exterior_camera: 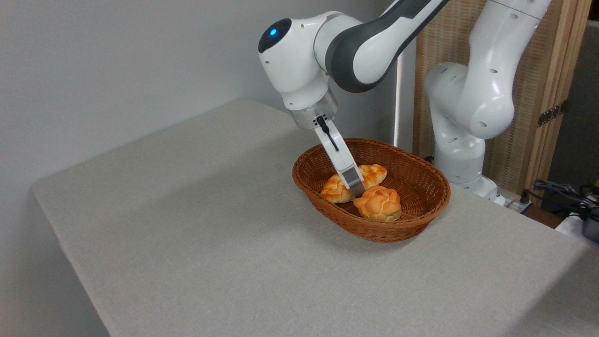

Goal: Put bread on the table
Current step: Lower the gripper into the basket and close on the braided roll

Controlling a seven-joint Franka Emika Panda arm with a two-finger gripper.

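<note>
The long braided golden-orange bread (333,190) lies inside the brown wicker basket (377,232) on the grey-clothed table (201,224). My gripper (357,188) reaches down into the basket at a slant, with its tips at the middle of the loaf. I see it edge-on, so only one finger (351,177) shows and the gap between the fingers is hidden. That finger covers the loaf's middle, and both pointed ends stick out on either side. The loaf appears to rest on the basket floor.
A small round knotted bun (379,204) sits in the basket just right of and in front of the loaf, close to my fingertips. The arm's white base (461,154) stands behind the basket. Cables (561,192) lie at the far right.
</note>
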